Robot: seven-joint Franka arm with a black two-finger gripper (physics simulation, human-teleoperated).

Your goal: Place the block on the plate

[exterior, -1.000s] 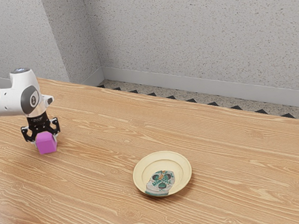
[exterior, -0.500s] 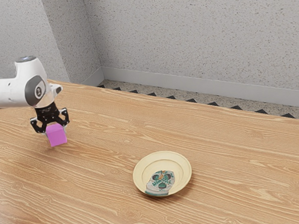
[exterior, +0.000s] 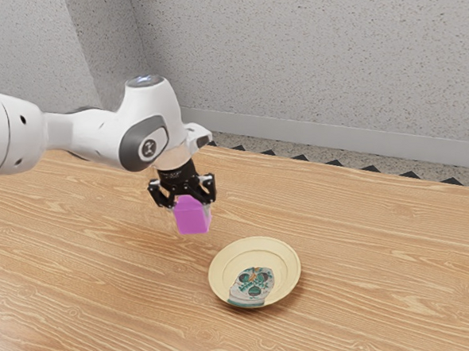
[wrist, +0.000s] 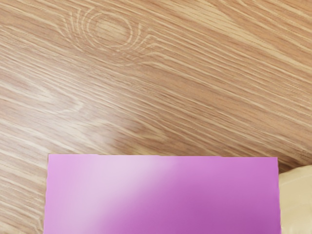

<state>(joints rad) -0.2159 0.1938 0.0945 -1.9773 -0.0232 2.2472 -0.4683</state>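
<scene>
1 cream plate (exterior: 274, 254), apparently skull-patterned inside

Open air lies between tool (exterior: 192, 210) and plate (exterior: 252, 255).

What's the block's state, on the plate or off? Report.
Off: the block hangs in the claw, table showing between it and the plate.
</scene>
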